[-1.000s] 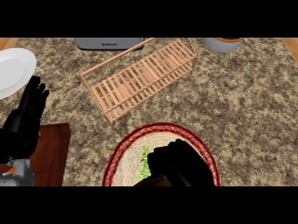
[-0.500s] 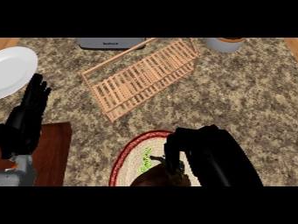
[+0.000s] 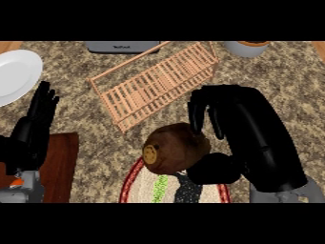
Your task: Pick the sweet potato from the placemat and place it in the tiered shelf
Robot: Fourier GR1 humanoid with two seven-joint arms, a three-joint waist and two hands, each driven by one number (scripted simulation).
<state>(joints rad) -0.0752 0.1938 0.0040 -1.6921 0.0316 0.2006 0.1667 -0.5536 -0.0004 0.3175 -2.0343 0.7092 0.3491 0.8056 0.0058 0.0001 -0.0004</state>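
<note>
Holding the potato point(image 3: 173, 148) above the mat point(image 3: 172, 187), at the shelf's point(image 3: 157, 83) six o'clock; right hand point(image 3: 228, 138) with thumb and fingers point(image 3: 201, 110) curled round it. Left hand point(image 3: 31, 131) resting open at nine o'clock. Risking a roll-out from that partial wrap, or clipping the slats.

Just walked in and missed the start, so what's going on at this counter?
The robot's right hand has the brown sweet potato, fingers and thumb curled round it, above the round placemat. The wooden tiered shelf lies further back on the counter, with nothing on it yet. The left hand rests open at the left, fingers up, near a white plate.
</note>
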